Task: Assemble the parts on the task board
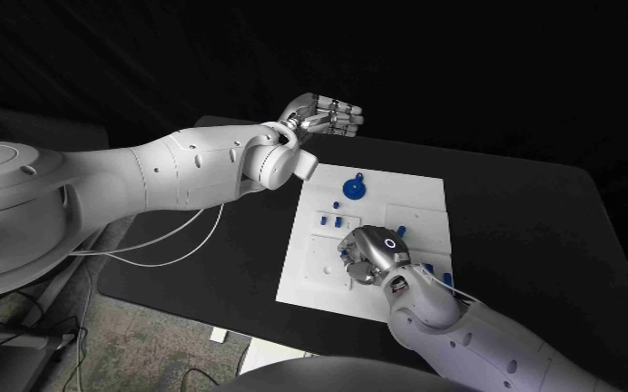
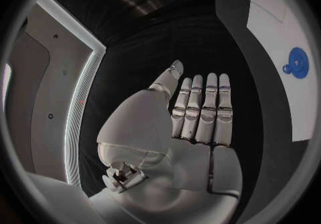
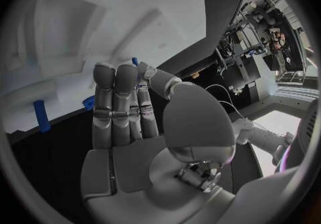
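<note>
Where the white task board (image 1: 417,194) lies mid-table, a blue round part (image 1: 355,190) sits near its far end (small blue pegs nearer). Right hand (image 1: 373,256) rests over the board, fingers bent, holding a small blue peg. Left hand (image 1: 323,118) hovers beyond the board, fingers straight and together, empty.

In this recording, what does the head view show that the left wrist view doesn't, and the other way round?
Head view only: the right hand low over the white board, among small blue parts, and the black table around the board. Left wrist view only: the left hand from behind, fingers straight and together, holding nothing. Both: the left hand off the board's far edge, the board, and the round blue part.
</note>
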Controlling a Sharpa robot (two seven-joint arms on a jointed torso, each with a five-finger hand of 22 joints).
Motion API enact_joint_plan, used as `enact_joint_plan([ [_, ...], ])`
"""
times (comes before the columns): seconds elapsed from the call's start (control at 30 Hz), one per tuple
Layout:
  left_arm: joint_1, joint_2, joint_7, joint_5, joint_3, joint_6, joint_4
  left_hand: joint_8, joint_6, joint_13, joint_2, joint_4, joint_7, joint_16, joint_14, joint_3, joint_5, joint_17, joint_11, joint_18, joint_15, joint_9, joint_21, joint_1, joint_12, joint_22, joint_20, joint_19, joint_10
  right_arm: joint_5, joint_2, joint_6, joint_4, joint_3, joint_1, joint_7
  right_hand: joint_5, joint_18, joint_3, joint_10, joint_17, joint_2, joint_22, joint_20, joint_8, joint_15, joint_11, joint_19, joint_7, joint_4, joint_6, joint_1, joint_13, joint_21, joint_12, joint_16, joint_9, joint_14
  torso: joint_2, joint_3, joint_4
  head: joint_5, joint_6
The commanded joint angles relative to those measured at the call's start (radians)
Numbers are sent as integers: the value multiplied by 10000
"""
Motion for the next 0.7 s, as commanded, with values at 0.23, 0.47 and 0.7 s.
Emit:
enact_joint_plan([
  [0.23, 10, 10, 18, 50, 6, 185, 44, 2, 77, -12, 31, 46, 16, -43, -70, 22, 13, -13, 0, -20, -7, 2, 51, 59, 17, -15, -20, 79, -91, -141, 68, 422, -42, -8, -7, -176, 36, 217, 34, 157, -22, 100, 154, 23, 64, -37, -109, 116, 1, -64, 30, -43, 17, -278, 69, 51, 14, -58, 2, -5, 2, -6, -10],
  [0.47, 11, 10, 4, 50, 6, 191, 49, 2, 78, -11, 36, 44, 19, -44, -74, 22, 1, -14, 2, -12, -6, 2, 60, 68, 18, -19, -21, 86, -93, -178, 122, 651, -104, -35, -7, -224, 37, 212, 26, 146, -35, 113, 195, 24, 66, -36, -106, 125, 3, -74, 23, -43, 17, -334, 68, 43, 16, -57, 3, -5, 0, 1, -23],
  [0.7, 11, 12, -9, 50, 6, 205, 55, 2, 78, -11, 36, 44, 19, -44, -74, 22, 1, -14, 2, -12, -6, 2, 60, 68, 18, -19, -21, 86, -93, -277, 176, 971, -191, -146, -6, -343, 37, 199, 9, 131, -47, 122, 230, 29, 66, -31, -102, 127, 7, -85, 13, -46, 17, -401, 69, 33, 15, -62, 4, -2, 4, 6, -36],
])
